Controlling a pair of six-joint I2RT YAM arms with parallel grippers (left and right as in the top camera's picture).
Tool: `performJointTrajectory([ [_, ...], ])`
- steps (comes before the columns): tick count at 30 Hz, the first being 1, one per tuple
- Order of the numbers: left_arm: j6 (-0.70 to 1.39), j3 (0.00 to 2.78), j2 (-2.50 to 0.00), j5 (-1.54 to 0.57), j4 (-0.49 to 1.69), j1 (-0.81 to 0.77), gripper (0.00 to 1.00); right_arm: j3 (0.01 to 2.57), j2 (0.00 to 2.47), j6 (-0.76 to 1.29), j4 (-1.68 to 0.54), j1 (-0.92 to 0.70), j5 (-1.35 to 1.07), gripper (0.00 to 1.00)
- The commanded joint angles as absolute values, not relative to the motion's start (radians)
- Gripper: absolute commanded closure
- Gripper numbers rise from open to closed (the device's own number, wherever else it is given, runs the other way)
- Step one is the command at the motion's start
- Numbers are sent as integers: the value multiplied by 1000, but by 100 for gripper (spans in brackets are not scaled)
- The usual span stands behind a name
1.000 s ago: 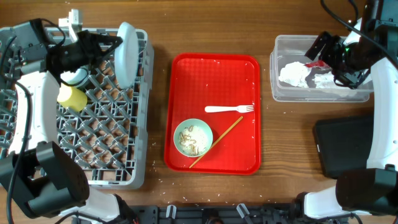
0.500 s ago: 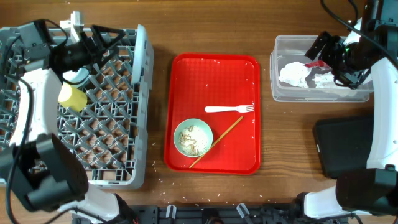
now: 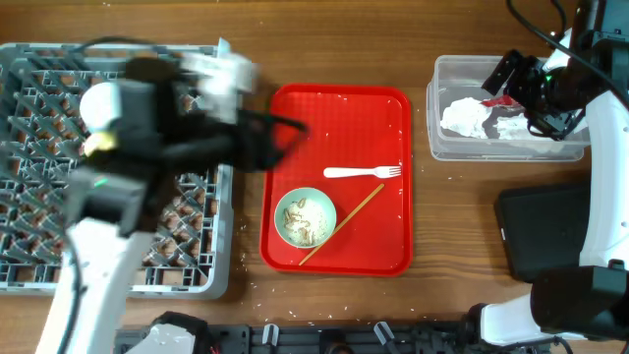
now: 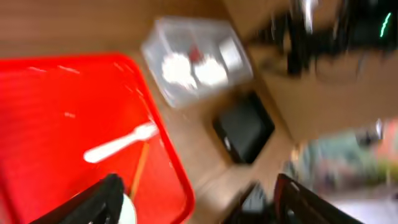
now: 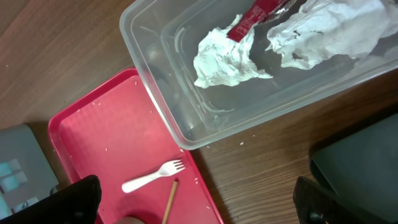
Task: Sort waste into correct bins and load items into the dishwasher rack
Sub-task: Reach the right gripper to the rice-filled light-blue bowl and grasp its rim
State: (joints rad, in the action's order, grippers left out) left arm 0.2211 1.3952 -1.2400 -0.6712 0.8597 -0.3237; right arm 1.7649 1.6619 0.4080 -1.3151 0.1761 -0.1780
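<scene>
Overhead view: the left arm is blurred above the red tray (image 3: 334, 118), and its left fingers (image 4: 102, 202) are spread and empty. The white fork (image 3: 362, 172) and the green bowl (image 3: 305, 218) wait on the tray, beside the rack (image 3: 29, 246). The right fingers (image 5: 74, 202), also spread, hover over the clear tub (image 3: 432, 108). The next move probably calls for a grasp on the fork or the bowl rim.

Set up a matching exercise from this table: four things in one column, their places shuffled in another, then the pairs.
1 white fork
2 crumpled napkins
3 black bin
4 food crumbs

A in the clear tub
B on the wooden table
C flat on the red tray
D in the pale green bowl

Pairs: 1-C, 2-A, 3-B, 4-D.
</scene>
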Motion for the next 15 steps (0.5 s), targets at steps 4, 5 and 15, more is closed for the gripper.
performJointTrajectory([
  [4, 112, 1391, -1614, -265, 833, -815, 34, 1767, 1645, 419, -1313, 177, -169, 0],
  [5, 112, 1391, -1662, -210, 833, -861, 39, 1767, 1645, 420, -1313, 177, -168, 0],
  [15, 123, 1391, -1916, 84, 763, -1003, 48, 1767, 1645, 419, -1313, 177, -168, 0],
])
